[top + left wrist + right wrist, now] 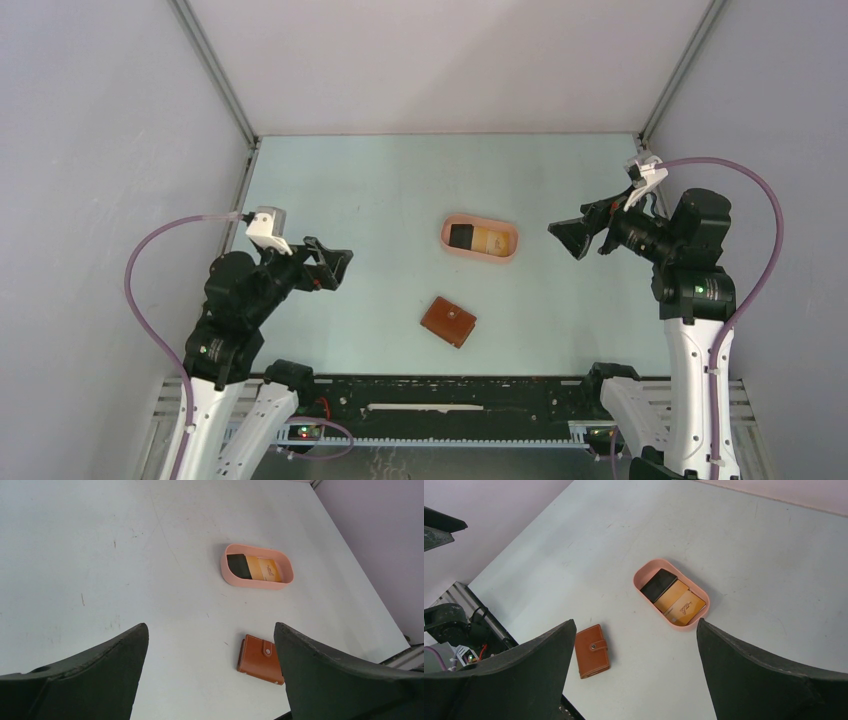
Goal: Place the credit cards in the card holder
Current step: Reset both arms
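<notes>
The credit cards [478,238], a black one beside tan-yellow ones, are being shown lying inside the pink oval tray [480,258] just right of the centre of the top view. The card holder [448,321] is being shown folded shut on the table [360,190], a little below and left of the tray and apart from it. The left gripper [338,268] at mid-left and the right gripper [568,238] at mid-right are being held above the table, well apart from both, with fingers spread wide and nothing being grasped.
</notes>
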Controlling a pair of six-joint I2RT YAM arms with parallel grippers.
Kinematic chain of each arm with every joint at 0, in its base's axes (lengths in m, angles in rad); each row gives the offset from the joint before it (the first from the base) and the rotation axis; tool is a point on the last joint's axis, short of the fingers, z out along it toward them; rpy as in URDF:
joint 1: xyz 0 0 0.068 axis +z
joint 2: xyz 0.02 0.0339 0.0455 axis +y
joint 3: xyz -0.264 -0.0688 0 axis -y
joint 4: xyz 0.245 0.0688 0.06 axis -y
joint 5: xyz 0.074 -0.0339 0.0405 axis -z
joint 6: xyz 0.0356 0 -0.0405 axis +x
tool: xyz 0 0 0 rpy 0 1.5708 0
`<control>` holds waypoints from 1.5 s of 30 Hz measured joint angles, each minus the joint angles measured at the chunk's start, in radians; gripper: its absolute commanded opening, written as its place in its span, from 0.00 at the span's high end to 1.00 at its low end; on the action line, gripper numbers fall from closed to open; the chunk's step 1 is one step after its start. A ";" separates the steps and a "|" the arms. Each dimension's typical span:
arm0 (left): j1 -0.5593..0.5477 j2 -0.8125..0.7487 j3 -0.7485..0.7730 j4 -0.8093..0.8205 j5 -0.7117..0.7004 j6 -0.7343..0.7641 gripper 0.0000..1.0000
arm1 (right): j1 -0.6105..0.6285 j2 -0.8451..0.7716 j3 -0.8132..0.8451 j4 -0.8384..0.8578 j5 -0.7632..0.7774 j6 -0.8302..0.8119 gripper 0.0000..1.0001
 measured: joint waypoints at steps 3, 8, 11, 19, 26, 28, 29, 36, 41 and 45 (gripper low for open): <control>0.000 0.000 0.000 0.000 0.000 0.000 0.00 | 0.000 0.000 0.000 0.000 0.000 0.000 0.00; 0.000 0.000 0.000 0.000 0.000 0.000 0.00 | 0.000 0.000 0.000 0.000 0.000 0.000 0.00; 0.000 0.000 0.000 0.000 0.000 0.000 0.00 | 0.000 0.000 0.000 0.000 0.000 0.000 0.00; 0.000 0.000 -0.013 0.008 0.000 0.000 0.00 | 0.000 0.000 0.000 0.000 0.000 0.000 0.00; 0.000 0.001 -0.016 0.009 0.000 0.000 0.00 | 0.000 0.000 0.000 0.000 0.000 0.000 0.00; 0.000 0.001 -0.016 0.008 0.000 0.000 0.00 | 0.000 0.000 0.000 0.000 0.000 0.000 0.00; 0.000 0.001 -0.016 0.009 0.000 0.000 0.00 | 0.000 0.000 0.000 0.000 0.000 0.000 0.00; 0.000 0.001 -0.016 0.009 -0.001 0.000 0.00 | 0.000 0.000 0.000 0.000 0.000 0.000 0.00; 0.000 0.001 -0.016 0.009 -0.001 0.000 0.00 | 0.000 0.000 0.000 0.000 0.000 0.000 0.00; 0.000 0.001 -0.016 0.009 -0.001 0.000 0.00 | 0.000 0.000 0.000 0.000 0.000 0.000 0.00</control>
